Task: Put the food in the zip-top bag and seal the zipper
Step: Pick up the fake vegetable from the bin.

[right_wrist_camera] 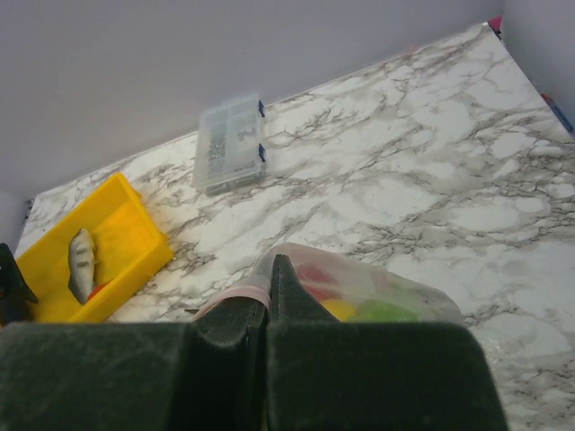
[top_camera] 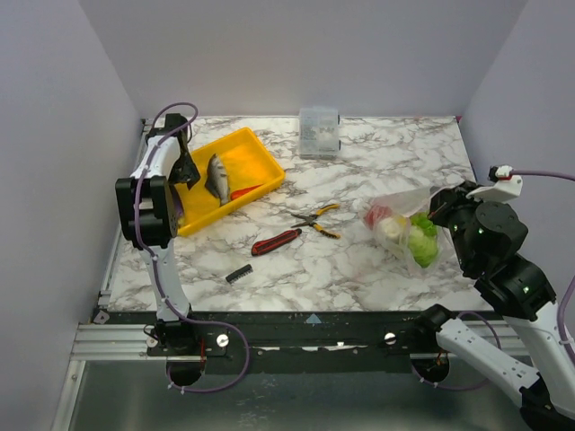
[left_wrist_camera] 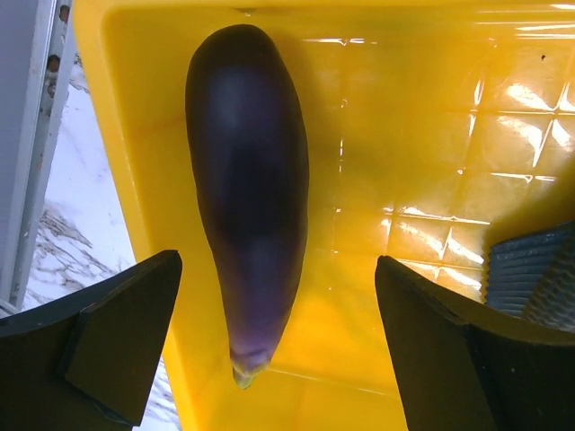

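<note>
Surface: marble table point(top_camera: 377, 162), closed in by grey walls.
Left claw point(left_wrist_camera: 277, 269): spread wide, nothing held; poised over the tray point(left_wrist_camera: 431, 135).
Eggplant point(left_wrist_camera: 247, 180): laid lengthwise on the tray floor, between the left claw's fingers and below them; whether it is touched cannot be told.
Fish point(top_camera: 216, 177): laid in the same tray, just beside the left claw.
Right claw point(right_wrist_camera: 268, 269): pressed together on the bag's mouth edge, with the zipper point(right_wrist_camera: 235, 292) pinched at its tip.
Bag point(top_camera: 406, 232): spread on the table just ahead of the right claw; red, yellow and green food is seen inside.
Step judged: the eggplant is to be picked next.
Risk, slip: the eggplant is smooth and tapered, so it could be squeezed out and sent skidding if it is gripped off-centre.
Risk, rim: one finger is placed over the tray wall, so the tray could be struck or shoved on descent.
Risk, bag: the thin film is held at one spot only, so the mouth could be collapsed or pulled free during loading, and food could be spilled.
</note>
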`<state>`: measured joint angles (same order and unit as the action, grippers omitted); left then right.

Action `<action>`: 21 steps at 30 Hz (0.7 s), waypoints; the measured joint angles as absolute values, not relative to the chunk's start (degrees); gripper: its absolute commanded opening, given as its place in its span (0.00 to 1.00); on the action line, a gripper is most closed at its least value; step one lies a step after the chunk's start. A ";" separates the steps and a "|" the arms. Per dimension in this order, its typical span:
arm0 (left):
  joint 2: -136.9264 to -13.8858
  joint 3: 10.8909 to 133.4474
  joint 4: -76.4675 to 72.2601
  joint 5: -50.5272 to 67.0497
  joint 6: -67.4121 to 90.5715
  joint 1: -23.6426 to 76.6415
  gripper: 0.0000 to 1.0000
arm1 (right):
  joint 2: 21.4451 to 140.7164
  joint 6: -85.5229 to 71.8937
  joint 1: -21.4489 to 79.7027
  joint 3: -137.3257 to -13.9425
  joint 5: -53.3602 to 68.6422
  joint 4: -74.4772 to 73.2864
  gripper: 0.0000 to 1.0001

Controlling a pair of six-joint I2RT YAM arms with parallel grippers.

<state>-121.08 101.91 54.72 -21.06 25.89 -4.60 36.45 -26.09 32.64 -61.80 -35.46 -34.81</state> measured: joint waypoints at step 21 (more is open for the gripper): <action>-125.19 105.06 62.61 -22.87 18.26 -5.54 0.49 | 35.09 -26.85 32.64 -61.82 -35.44 -34.85 0.01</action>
